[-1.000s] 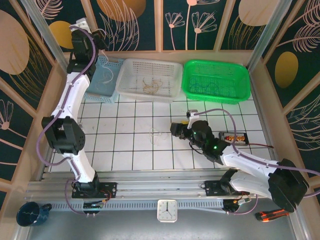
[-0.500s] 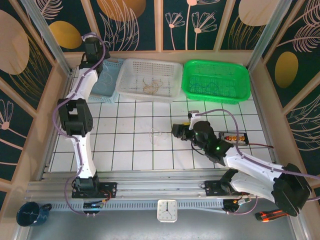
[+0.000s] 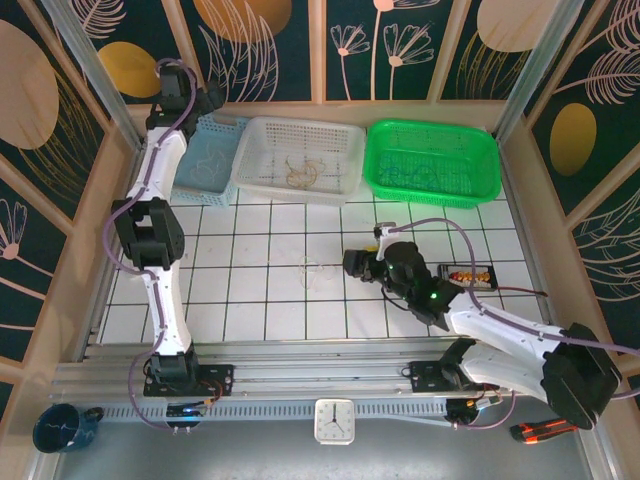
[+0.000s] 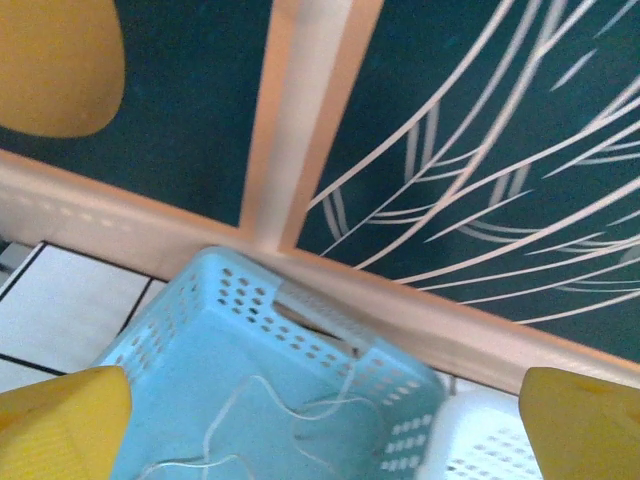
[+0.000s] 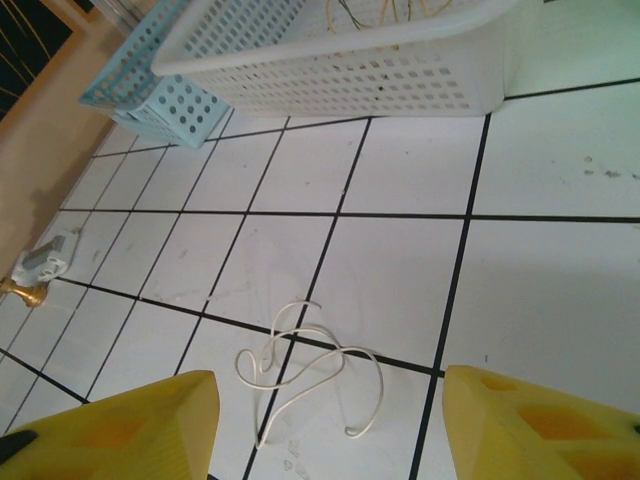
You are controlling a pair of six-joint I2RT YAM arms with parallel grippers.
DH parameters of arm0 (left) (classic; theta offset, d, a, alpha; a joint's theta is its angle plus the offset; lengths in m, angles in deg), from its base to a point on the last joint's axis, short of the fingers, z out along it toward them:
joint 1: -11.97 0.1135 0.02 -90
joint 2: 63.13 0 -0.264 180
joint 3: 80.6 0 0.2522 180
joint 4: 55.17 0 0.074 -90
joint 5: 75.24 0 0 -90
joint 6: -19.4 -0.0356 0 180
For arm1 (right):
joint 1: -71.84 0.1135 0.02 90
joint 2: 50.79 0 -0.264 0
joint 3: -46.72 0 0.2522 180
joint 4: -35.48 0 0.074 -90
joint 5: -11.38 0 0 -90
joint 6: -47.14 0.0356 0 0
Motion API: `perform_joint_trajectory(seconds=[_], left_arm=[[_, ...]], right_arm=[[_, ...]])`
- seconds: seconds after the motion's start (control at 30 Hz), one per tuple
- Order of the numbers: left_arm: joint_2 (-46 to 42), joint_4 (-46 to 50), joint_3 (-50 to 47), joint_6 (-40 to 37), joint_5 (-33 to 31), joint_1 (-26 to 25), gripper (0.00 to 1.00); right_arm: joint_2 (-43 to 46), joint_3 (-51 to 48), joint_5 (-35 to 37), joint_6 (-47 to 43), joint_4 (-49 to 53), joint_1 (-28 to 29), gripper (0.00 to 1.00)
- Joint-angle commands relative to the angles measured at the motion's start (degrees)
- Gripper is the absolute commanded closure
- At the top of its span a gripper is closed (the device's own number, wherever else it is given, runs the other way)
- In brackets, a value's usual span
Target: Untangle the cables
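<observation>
Cable [image 5: 300, 345]: thin whitish curly strand, loose on glossy tiled table [image 5: 560, 290].

A white tiled table [image 3: 260, 300] with black grid lines carries three baskets in a row along its far edge: a blue basket [image 3: 205, 193] on the left, a white basket [image 3: 290, 192] in the middle and a green basket [image 3: 430, 197] on the right. A loose whitish cable [image 3: 318, 272] curls on the middle tiles. A small dark tray [image 3: 467, 275] with orange pieces sits toward the right.

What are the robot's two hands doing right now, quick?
Left gripper: open, holding nothing, over the blue basket.
Right gripper: open, holding nothing, above the whitish cable.
</observation>
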Motion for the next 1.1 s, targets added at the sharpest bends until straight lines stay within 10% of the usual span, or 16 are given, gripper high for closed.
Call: perform_joint_trajectory(seconds=[0.0, 0.4, 0.73, 1.07], left_arm=[[-5.19, 2.66, -1.03, 3.64, 6.76, 0.05, 0.01], [-28.99, -21.54, -45.42, 11.27, 21.05, -1.35, 0.01], [-47.70, -34.89, -78.56, 17.09, 21.07, -15.12, 0.01], [-50.54, -40.11, -87.84, 21.02, 18.95, -19.81, 0.01]], right_arm=[[-1.25, -0.04, -0.56, 0.58, -2.77, 0.10, 0.40], [-9.00, 0.40, -1.62, 3.02, -3.42, 0.10, 0.42], [-23.43, 6.31, -3.62, 5.04, -3.59, 0.05, 0.48], [-31.02, 9.18, -6.81, 5.56, -4.65, 1.21, 0.53]])
